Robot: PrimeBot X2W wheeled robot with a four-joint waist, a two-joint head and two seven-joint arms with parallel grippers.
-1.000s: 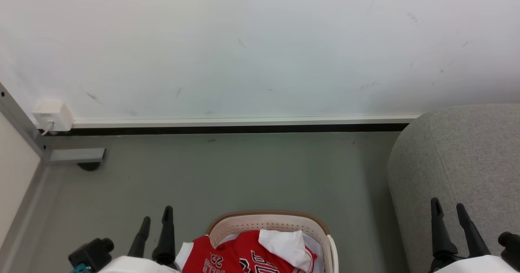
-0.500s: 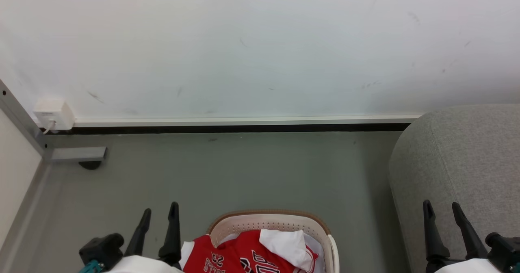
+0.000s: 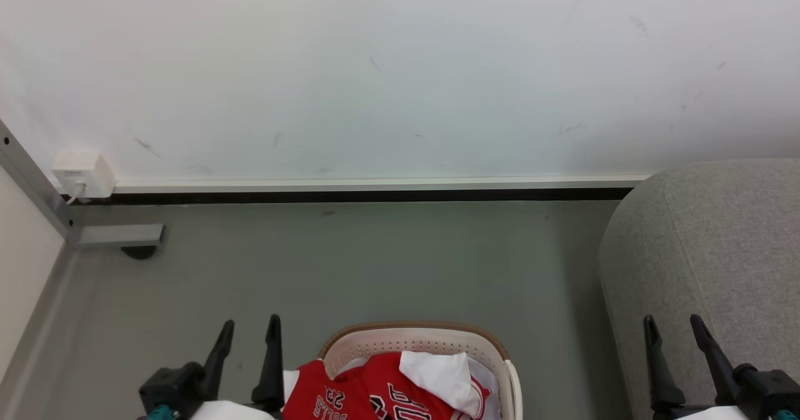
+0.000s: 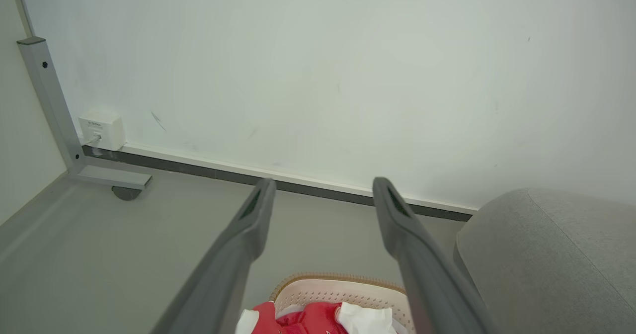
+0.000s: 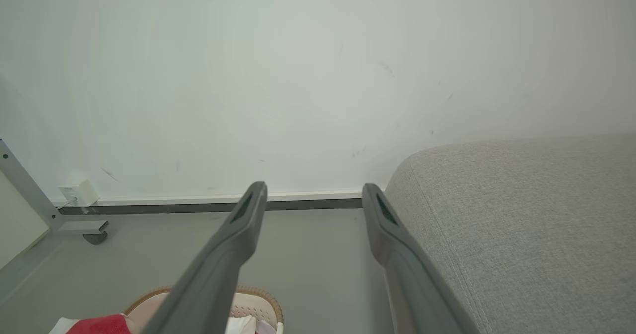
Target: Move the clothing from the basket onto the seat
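Red clothing (image 3: 369, 392) with a white piece on top lies heaped in the cream basket (image 3: 412, 340), which stands on the grey floor (image 3: 375, 264) at the bottom of the head view. The left tool (image 3: 250, 321) hangs just beside the basket's left side, fingers spread apart and empty. The right tool (image 3: 672, 319), likewise spread and empty, shows against the light-grey seat (image 3: 719, 239), which stands right of the basket, apart from it.

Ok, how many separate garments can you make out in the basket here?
2: a red jersey toward the left of the basket, and a white piece lying over it toward the right. More may be buried underneath or cut off by the frame edge.
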